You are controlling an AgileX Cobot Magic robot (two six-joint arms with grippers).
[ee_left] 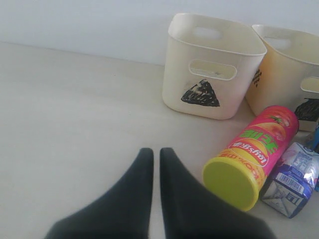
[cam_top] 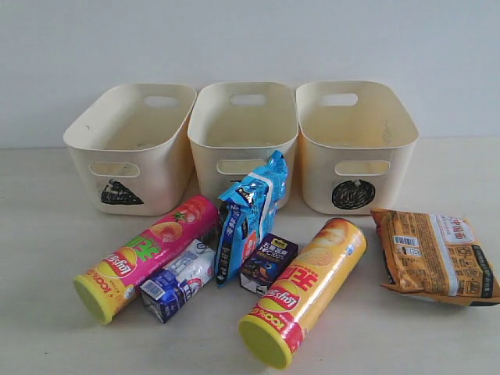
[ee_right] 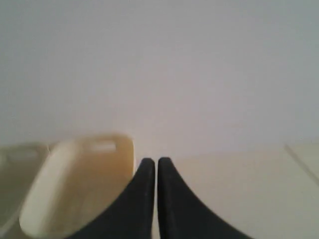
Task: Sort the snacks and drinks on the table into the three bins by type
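Observation:
Three cream bins stand in a row at the back: triangle bin [cam_top: 129,144], middle bin [cam_top: 244,133] with its mark hidden, circle bin [cam_top: 355,141]. In front lie the pink chip tube [cam_top: 148,254], the yellow-orange tube [cam_top: 308,289], the blue crinkly bag [cam_top: 250,215] leaning upright, the blue-and-white carton [cam_top: 178,281], the dark carton [cam_top: 268,262] and the orange-brown packet [cam_top: 437,254]. Neither gripper shows in the exterior view. My left gripper [ee_left: 156,152] is shut and empty, over bare table beside the pink tube [ee_left: 254,154]. My right gripper [ee_right: 151,161] is shut and empty, raised near a bin [ee_right: 79,184].
The pale table [cam_top: 47,234] has bare surface at the far left and along the front edge. A plain light wall rises behind the bins. In the left wrist view the triangle bin [ee_left: 214,64] stands beyond the pink tube.

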